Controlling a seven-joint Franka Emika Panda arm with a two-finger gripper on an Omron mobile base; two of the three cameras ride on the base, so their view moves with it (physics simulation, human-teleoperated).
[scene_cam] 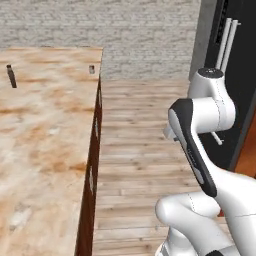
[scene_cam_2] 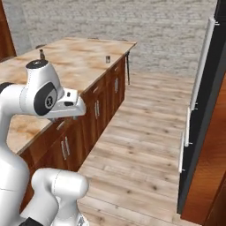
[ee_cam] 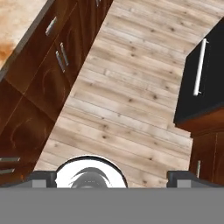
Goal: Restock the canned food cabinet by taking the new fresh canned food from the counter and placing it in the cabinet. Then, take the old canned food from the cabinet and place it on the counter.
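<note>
Presently, the gripper [ee_cam: 112,177] hangs over the plank floor [ee_cam: 131,100] with its jaws released wide, the two dark tips far apart at the bottom of the hand view and nothing between them. In that view the floor runs between the dark wood base cabinets [ee_cam: 48,83] under the counter on one side and a black appliance [ee_cam: 205,74] with a pale vertical handle on the other.

The counter [scene_cam: 45,130], a pale stone slab with rusty-orange blotches, lies to the arm's left. Its near and middle surface carries nothing. At its far right corner, close to the edge, stands a small can [scene_cam_2: 107,59]; colour and label are too small to tell. Near the far left edge stands a thin dark bottle [scene_cam: 11,76], well apart from the can.

Beyond the counter, a grey brick wall [scene_cam_2: 132,22] closes the room. A tall reddish-brown wood panel [scene_cam_2: 5,31] shows at the far left of the right base view.
</note>
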